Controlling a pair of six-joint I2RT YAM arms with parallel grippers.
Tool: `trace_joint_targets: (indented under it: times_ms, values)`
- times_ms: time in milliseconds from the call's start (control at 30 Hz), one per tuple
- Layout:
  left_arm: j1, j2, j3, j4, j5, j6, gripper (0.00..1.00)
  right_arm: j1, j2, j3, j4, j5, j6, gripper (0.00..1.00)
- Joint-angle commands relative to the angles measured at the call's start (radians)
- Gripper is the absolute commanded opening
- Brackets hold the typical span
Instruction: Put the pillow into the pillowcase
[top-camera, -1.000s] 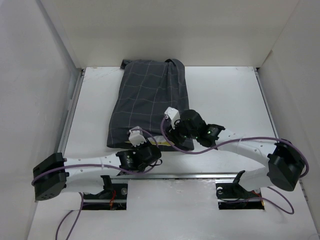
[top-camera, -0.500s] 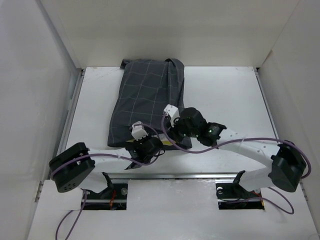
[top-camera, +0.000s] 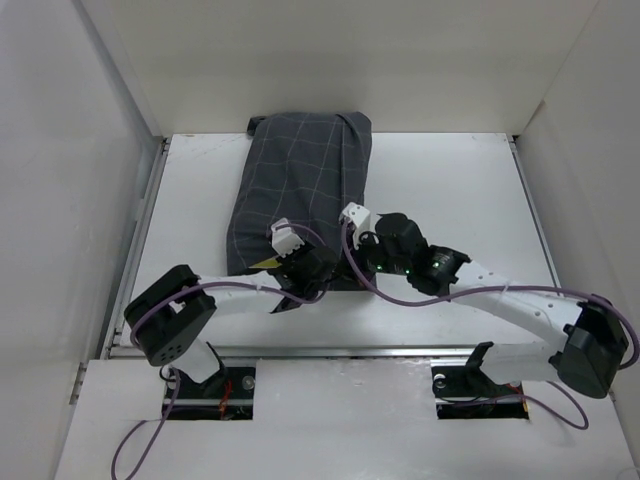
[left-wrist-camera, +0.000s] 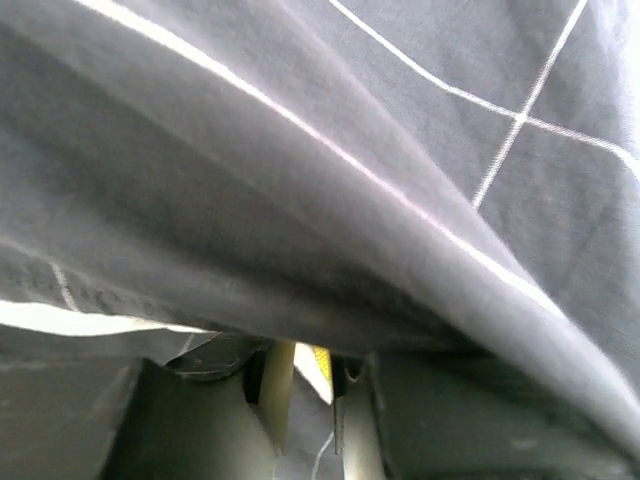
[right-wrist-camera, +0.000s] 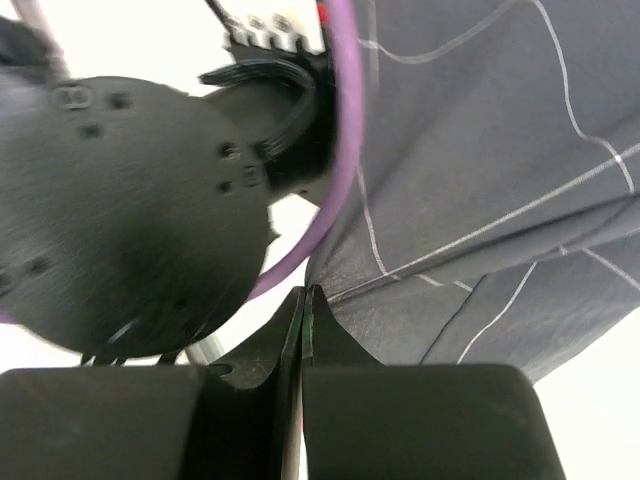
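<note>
On the white-walled white table (top-camera: 450, 200), right gripper (right-wrist-camera: 303, 305) sits closed at the pillowcase (top-camera: 300, 180); left gripper (left-wrist-camera: 305, 400) state unclear.

The overhead view is evenly and brightly lit, the white table (top-camera: 450, 190) and walls (top-camera: 350, 60) nearly washed out, shadows kept soft and faint. In the left wrist view the pillowcase (left-wrist-camera: 300, 150) is seen well lit, close and mostly in focus. In the right wrist view a black housing (right-wrist-camera: 120, 200) is blurred against blown-out white.
</note>
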Motion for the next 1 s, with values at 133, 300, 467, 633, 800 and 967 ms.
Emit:
trace_joint_targets:
  times_ms: [133, 300, 467, 633, 800, 967]
  values:
    - [-0.028, -0.154, 0.043, -0.374, 0.015, -0.113, 0.45, 0.024, 0.095, -0.005, -0.044, 0.115, 0.083, 0.0]
    - [-0.104, -0.379, -0.092, -0.526, 0.254, -0.11, 0.5, 0.024, 0.132, -0.005, -0.019, 0.096, 0.071, 0.0]
    - [-0.191, -0.567, -0.055, -0.87, 0.356, -0.157, 0.52, 0.024, 0.141, -0.051, 0.028, 0.022, 0.06, 0.0]
    - [-0.202, -0.739, 0.063, -1.086, 0.283, -0.217, 0.62, 0.024, 0.187, -0.177, 0.105, -0.006, 0.115, 0.0]
    - [-0.202, -0.837, 0.138, -1.179, 0.129, -0.323, 0.85, 0.024, 0.195, -0.194, 0.069, 0.028, 0.14, 0.15]
    - [-0.193, -0.851, 0.15, -1.288, 0.078, -0.448, 1.0, 0.024, 0.011, -0.137, 0.015, -0.009, 0.092, 1.0]
